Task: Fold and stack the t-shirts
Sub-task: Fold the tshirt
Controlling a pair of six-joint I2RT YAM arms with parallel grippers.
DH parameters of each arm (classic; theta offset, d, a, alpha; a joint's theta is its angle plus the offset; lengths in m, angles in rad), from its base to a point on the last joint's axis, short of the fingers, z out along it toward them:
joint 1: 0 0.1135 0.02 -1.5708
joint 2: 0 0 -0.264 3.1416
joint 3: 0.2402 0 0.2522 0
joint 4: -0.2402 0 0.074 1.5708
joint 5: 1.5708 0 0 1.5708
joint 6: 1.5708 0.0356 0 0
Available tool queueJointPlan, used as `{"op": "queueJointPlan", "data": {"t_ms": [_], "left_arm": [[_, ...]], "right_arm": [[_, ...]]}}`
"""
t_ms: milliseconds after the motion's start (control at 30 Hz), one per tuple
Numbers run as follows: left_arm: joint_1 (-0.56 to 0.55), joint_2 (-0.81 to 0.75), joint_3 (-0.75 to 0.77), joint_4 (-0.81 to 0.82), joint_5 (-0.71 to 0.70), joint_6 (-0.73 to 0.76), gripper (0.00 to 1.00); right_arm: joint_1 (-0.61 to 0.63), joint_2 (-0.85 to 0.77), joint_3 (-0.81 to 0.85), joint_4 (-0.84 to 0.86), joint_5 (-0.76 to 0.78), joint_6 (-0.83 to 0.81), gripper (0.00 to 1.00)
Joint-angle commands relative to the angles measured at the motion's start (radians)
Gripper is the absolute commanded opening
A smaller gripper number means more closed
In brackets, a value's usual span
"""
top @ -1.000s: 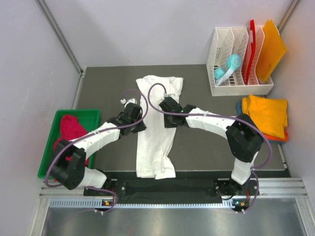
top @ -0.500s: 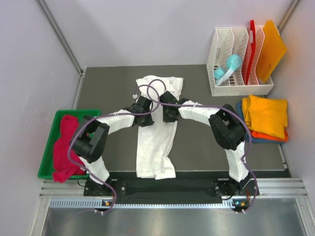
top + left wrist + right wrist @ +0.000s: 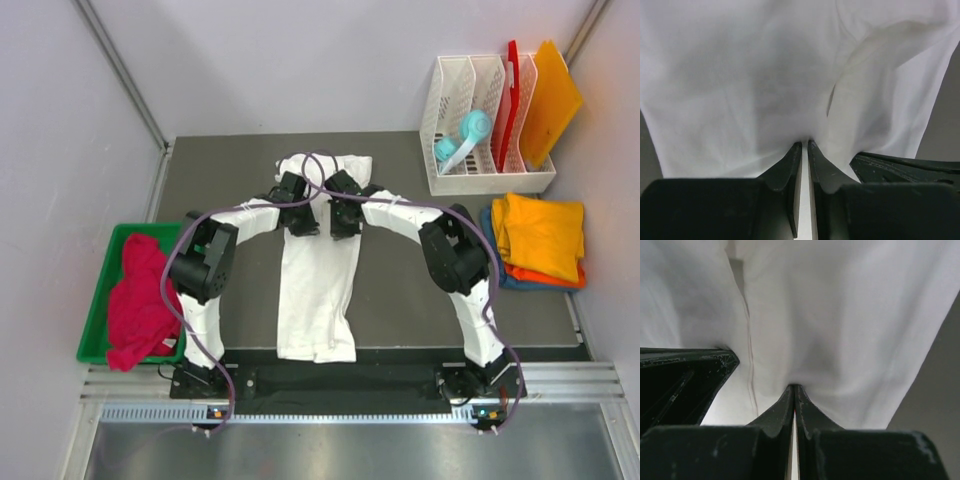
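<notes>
The white t-shirt [image 3: 316, 300] lies mid-frame as a narrow strip, its long axis running top to bottom. Near its upper end, the left gripper [image 3: 804, 143] and right gripper [image 3: 793, 386] each pinch its cloth. I cannot tell which end is the collar.

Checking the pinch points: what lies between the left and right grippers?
Only a strip of the white t-shirt. The top view shows the left gripper and right gripper side by side on it; both wrist views show only cloth there.
</notes>
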Motion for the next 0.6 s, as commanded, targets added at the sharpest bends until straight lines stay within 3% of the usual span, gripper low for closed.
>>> {"op": "queueJointPlan", "data": {"t_ms": [0, 367, 533, 567], "left_arm": [[0.045, 0.138, 0.051, -0.063, -0.022, 0.031, 0.15], [0.079, 0.286, 0.255, -0.139, -0.014, 0.045, 0.12], [0.085, 0.171, 0.136, -0.025, -0.023, 0.048, 0.14], [0.085, 0.092, 0.105, 0.002, -0.029, 0.043, 0.22]], "right_arm": [[-0.056, 0.114, 0.078, -0.016, 0.031, -0.045, 0.0], [-0.151, 0.235, 0.294, -0.1, -0.007, -0.087, 0.0], [-0.151, 0.127, 0.236, -0.024, -0.03, -0.12, 0.01], [-0.152, 0.091, 0.18, 0.028, -0.033, -0.111, 0.02]]}}
